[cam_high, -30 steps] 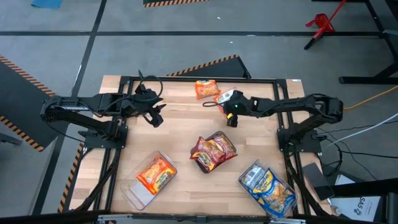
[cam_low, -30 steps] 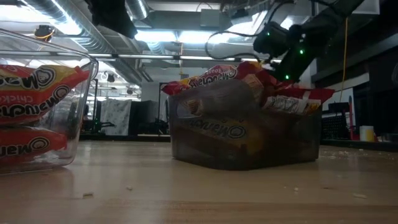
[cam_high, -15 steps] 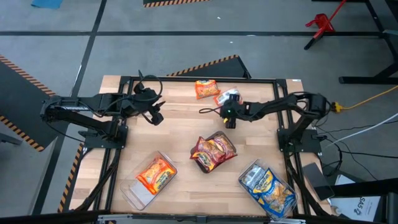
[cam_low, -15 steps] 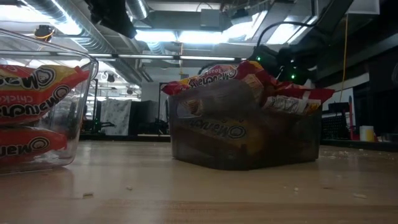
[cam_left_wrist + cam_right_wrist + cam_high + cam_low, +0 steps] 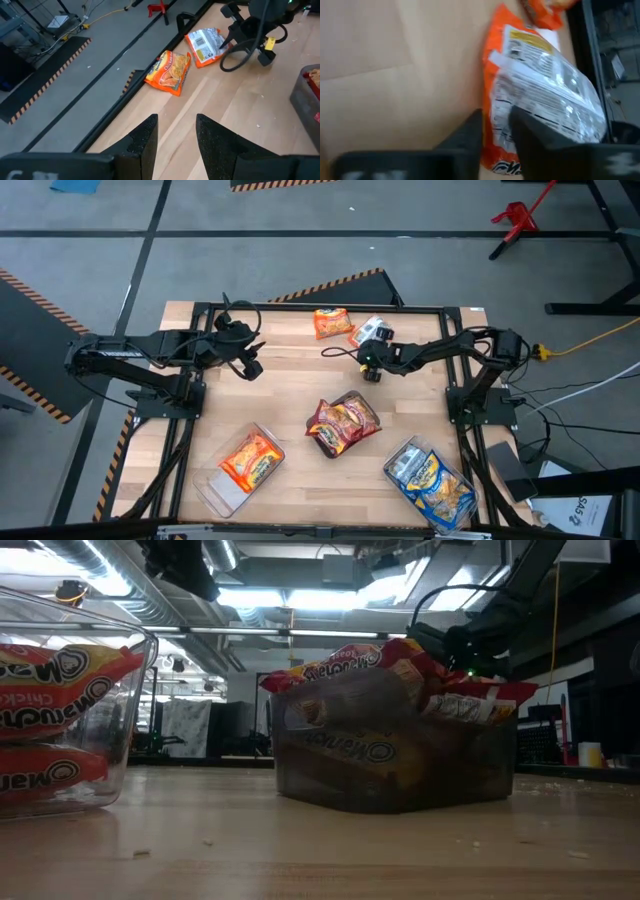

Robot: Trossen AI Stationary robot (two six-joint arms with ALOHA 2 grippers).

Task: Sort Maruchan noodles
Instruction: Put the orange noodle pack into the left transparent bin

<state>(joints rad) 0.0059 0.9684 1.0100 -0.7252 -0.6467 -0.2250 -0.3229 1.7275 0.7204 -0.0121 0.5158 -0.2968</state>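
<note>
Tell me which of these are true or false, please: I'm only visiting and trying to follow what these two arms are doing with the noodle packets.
1. Two orange packets lie loose at the table's far edge. True: the face-up orange packet and the face-down packet.
2. The right gripper is at the face-down packet. True.
3. The left gripper holds a packet. False: it is open and empty, over bare wood.
4. The middle tray holds blue packets. False: it holds dark red ones; the blue packets are in the tray near the right arm.
5. The orange tray is empty. False: orange packets lie in it.
</note>
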